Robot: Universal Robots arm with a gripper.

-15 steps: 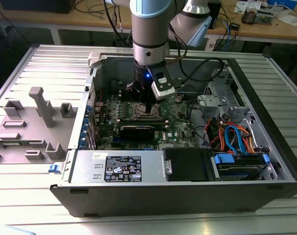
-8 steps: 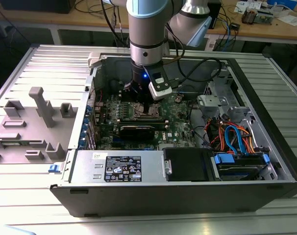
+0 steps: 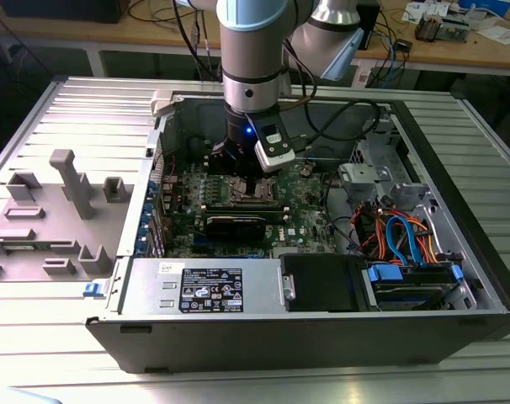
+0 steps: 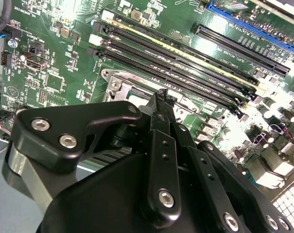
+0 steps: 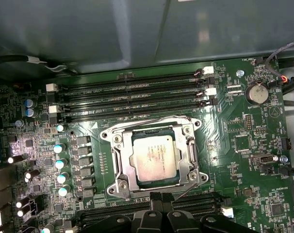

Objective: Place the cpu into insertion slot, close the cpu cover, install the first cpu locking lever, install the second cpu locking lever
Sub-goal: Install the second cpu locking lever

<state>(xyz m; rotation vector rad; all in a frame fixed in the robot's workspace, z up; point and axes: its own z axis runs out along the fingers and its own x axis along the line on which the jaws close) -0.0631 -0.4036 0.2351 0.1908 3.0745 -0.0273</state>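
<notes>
The cpu (image 5: 156, 158), a square chip with a silvery top, lies flat in the insertion slot (image 5: 191, 125) on the green board. The cpu cover (image 5: 122, 162), a thin silvery frame, lies down around it, with the chip showing through its window. A thin wire lever (image 5: 137, 123) runs along one edge of the socket, and another thin wire (image 5: 187, 191) leaves the corner nearest the gripper. My gripper (image 5: 159, 196) hovers at the socket's edge with its black fingers together; I see nothing clearly between them. The shut fingertips (image 4: 161, 97) stand just over the socket rim (image 4: 119, 80). In the exterior view the gripper (image 3: 242, 172) reaches down into the open case above the slot (image 3: 238, 192).
Long narrow memory slots (image 5: 132, 97) lie beside the socket. A long black card (image 3: 234, 223) sits just in front of it, then the power supply box (image 3: 204, 286). Cables (image 3: 398, 236) and drive bays crowd the exterior view's right. A grey fixture (image 3: 66, 202) stands outside the case at the left.
</notes>
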